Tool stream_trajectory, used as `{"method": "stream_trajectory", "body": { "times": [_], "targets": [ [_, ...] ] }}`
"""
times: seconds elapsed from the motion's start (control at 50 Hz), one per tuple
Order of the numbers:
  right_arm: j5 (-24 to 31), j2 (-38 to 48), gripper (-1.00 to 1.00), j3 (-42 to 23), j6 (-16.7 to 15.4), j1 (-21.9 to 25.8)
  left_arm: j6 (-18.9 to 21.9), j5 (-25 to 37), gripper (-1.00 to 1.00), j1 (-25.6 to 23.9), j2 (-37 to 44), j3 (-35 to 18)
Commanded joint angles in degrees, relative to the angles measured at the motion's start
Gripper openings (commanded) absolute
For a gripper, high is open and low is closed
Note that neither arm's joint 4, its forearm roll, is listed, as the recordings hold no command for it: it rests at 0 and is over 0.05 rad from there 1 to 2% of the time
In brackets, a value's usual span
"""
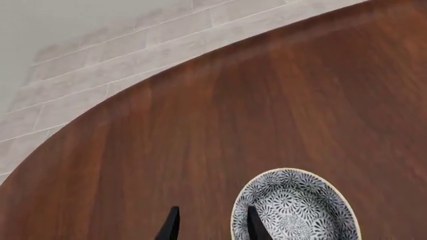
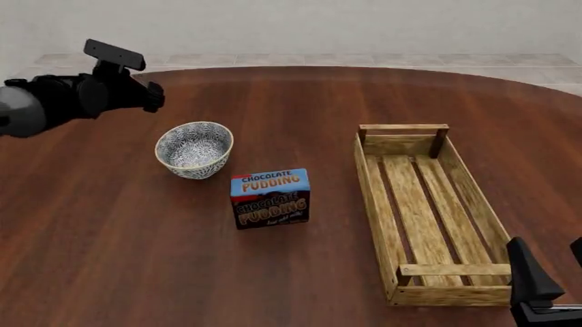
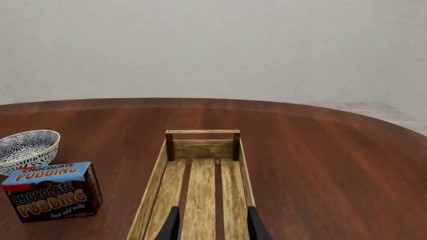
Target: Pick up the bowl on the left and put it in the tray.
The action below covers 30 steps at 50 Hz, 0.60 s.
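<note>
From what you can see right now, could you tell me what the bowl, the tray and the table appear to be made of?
The bowl looks like glazed ceramic: dense blue-and-white floral pattern inside and out, with a cream rim. The tray seems to be unfinished light wood, with visible grain, slats and gaps between them. The table appears to be dark reddish wood with a smooth, faintly glossy finish, though it could be veneer.

The bowl (image 2: 193, 148), blue-and-white floral with a cream rim, sits upright and empty on the table's left part. The tray (image 2: 427, 212), a long light-wood slatted crate, lies empty well to its right.
</note>
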Motion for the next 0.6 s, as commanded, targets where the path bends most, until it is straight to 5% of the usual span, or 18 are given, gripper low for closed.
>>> {"method": "stream_trajectory", "body": {
  "times": [0.02, 0.6],
  "targets": [
    [0.0, 0.0, 1.00, 0.0, 0.0, 0.0, 0.7, 0.6, 1.00, -0.7, 3.6, -1.7],
    [0.0, 0.0, 1.00, 0.0, 0.0, 0.0, 0.8, -3.4, 1.00, -0.9, 7.3, 1.7]
  ]
}}
